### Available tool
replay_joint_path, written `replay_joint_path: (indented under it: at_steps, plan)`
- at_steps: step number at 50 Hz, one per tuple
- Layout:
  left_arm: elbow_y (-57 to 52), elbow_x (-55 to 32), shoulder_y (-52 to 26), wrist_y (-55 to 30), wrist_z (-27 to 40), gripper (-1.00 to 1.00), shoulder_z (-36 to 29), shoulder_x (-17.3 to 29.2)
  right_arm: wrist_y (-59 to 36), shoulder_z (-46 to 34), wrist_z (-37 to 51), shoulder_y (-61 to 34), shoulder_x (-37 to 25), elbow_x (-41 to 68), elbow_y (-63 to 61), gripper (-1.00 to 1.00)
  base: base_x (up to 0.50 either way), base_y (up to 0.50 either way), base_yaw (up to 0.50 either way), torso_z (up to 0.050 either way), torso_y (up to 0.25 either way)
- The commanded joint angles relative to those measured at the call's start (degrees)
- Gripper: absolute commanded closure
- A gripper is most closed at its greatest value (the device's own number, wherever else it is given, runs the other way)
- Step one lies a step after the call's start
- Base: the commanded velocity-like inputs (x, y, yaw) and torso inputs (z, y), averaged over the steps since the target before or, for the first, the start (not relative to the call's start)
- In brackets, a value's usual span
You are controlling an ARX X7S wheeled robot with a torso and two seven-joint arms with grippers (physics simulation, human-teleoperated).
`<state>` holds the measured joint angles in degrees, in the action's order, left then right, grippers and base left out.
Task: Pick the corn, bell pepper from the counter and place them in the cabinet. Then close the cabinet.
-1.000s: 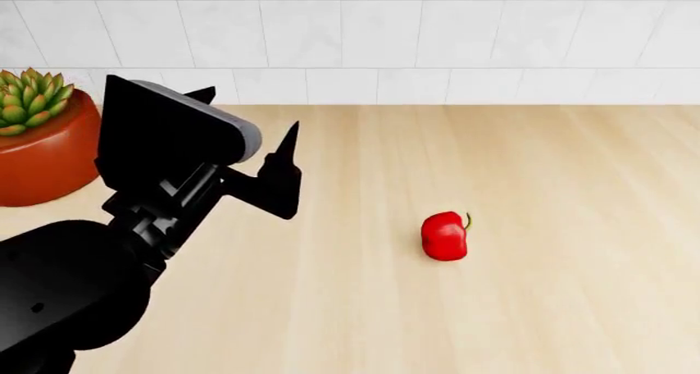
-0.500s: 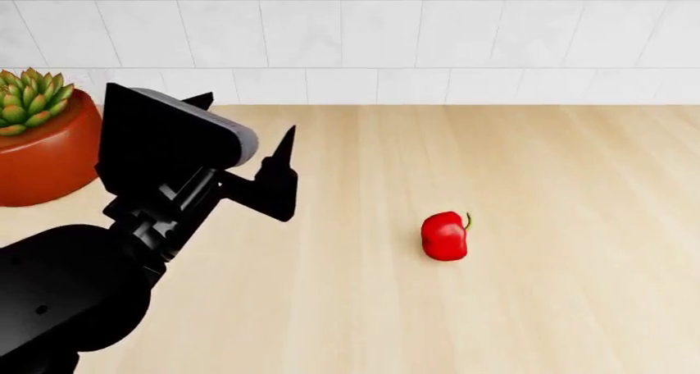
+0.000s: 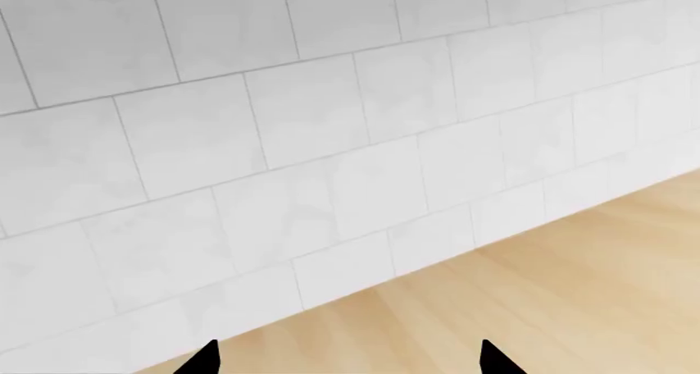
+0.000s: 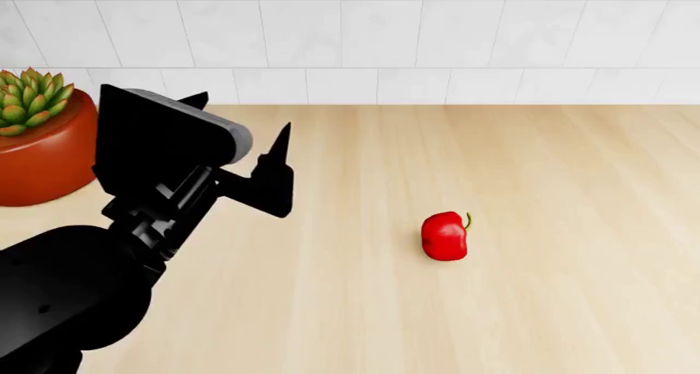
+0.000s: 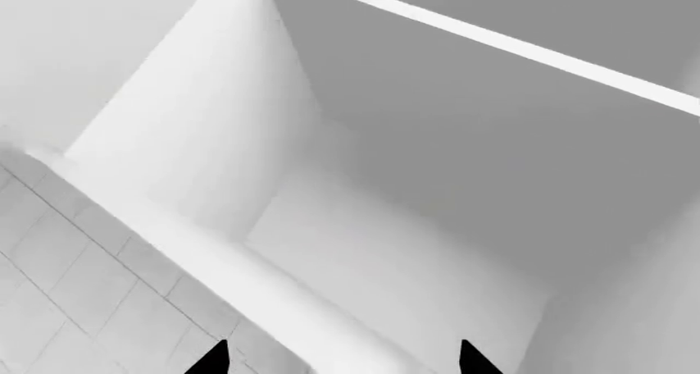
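The red bell pepper [image 4: 444,236] lies on the beige counter [image 4: 569,161], right of centre, with its green stem to the right. The corn is out of view. My left gripper [image 4: 243,113] hovers above the counter well left of the pepper, open and empty. In the left wrist view its tips [image 3: 347,362] stand wide apart and face the tiled wall and the counter's back edge [image 3: 525,292]. My right gripper [image 5: 341,359] is open and empty, facing the open white cabinet interior [image 5: 383,185]. It does not show in the head view.
A red-orange plant pot [image 4: 44,157] with a green succulent stands at the counter's far left, just behind my left arm. A white tiled wall [image 4: 383,38] runs along the back. The cabinet's lower front rim [image 5: 219,267] lies close before the right gripper.
My left gripper has shifted slightly to the left. The bell pepper has not moved.
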<state>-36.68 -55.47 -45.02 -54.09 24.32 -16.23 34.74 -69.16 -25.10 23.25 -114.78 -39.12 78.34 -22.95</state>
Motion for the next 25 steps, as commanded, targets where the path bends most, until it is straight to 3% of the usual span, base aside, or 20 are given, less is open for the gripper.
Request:
replay_joint_path:
  at_steps: [1, 12, 25]
  plan:
    - [0.18, 0.17, 0.14, 0.58, 0.19, -1.0, 0.24, 0.16, -4.7, 2.12, 6.05, 2.39, -5.76, 13.48, -5.54, -1.0, 0.0, 0.0, 0.0, 0.0, 0.0]
    - [0.18, 0.26, 0.08, 1.02, 0.71, -1.0, 0.71, 0.33, -0.42, 5.62, 11.52, 13.8, -14.4, 25.38, -9.73, -1.0, 0.0, 0.0, 0.0, 0.0, 0.0]
    - [0.06, -0.13, -0.02, 1.08, 1.3, -1.0, 0.98, 0.39, 7.67, 11.06, 8.83, 34.71, -19.34, 23.95, -13.53, -1.0, 0.0, 0.0, 0.0, 0.0, 0.0]
